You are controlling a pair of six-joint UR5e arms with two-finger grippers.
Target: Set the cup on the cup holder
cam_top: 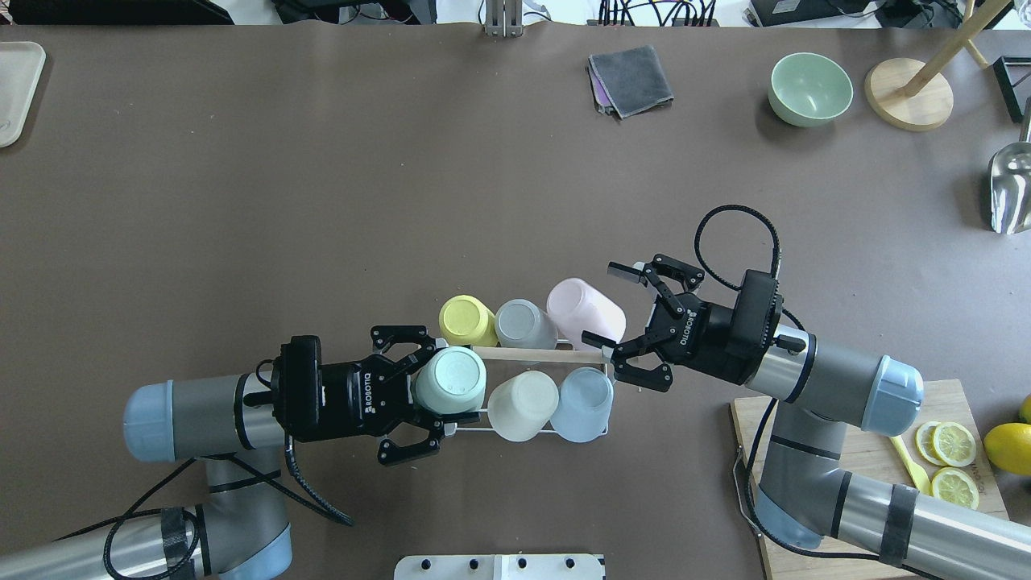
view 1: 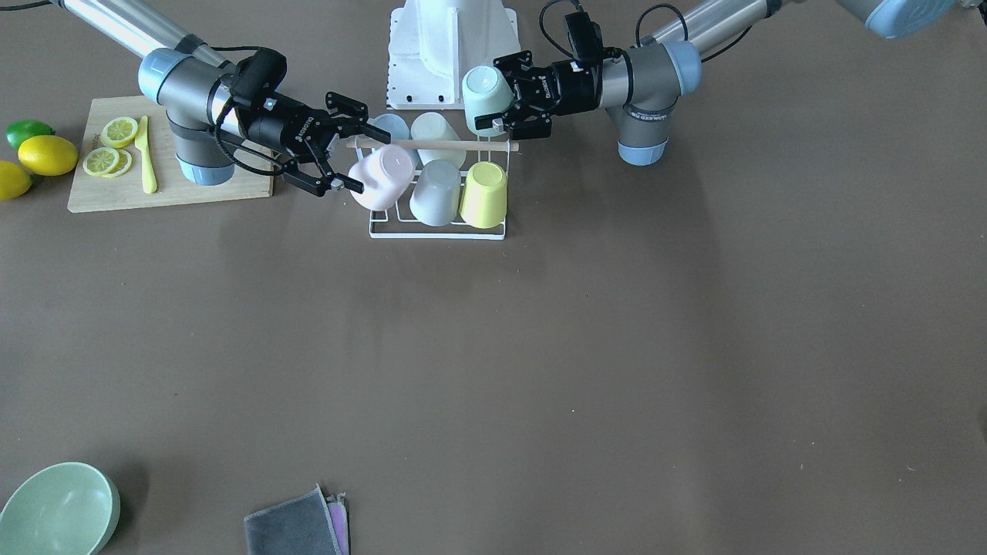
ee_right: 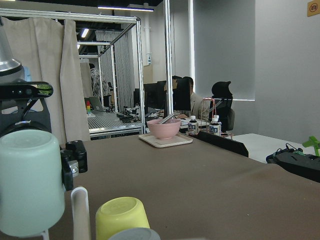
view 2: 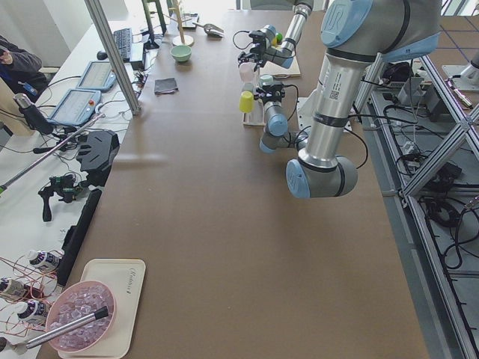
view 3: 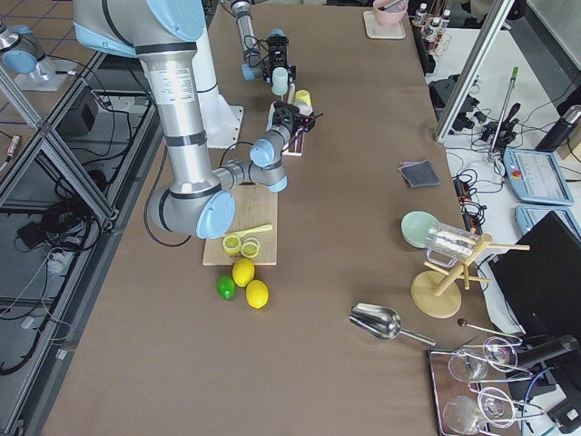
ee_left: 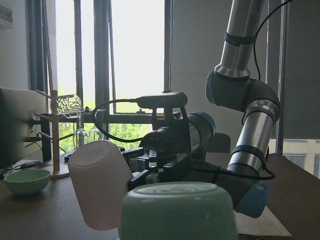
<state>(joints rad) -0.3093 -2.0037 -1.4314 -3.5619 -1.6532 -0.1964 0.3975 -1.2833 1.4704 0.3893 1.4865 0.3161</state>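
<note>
The cup holder (view 1: 436, 233), a white wire rack with a wooden rod (cam_top: 536, 353) across its top, stands near the robot's base. It carries upside-down yellow (cam_top: 465, 320), grey (cam_top: 523, 322), cream (cam_top: 522, 405) and blue (cam_top: 584, 403) cups. My left gripper (cam_top: 447, 387) is shut on a mint green cup (view 1: 486, 89) and holds it upside down, slightly tilted, just above the rack's near-row end. A pink cup (cam_top: 584, 310) leans tilted on the far-row end. My right gripper (cam_top: 604, 304) is open beside the pink cup, one fingertip close to its rim.
A cutting board (view 1: 116, 193) with lemon slices and a yellow knife lies under my right arm, with lemons (view 1: 46, 154) and a lime beside it. A green bowl (cam_top: 809, 89), a folded grey cloth (cam_top: 631, 79) and a wooden stand (cam_top: 908, 93) sit at the far side.
</note>
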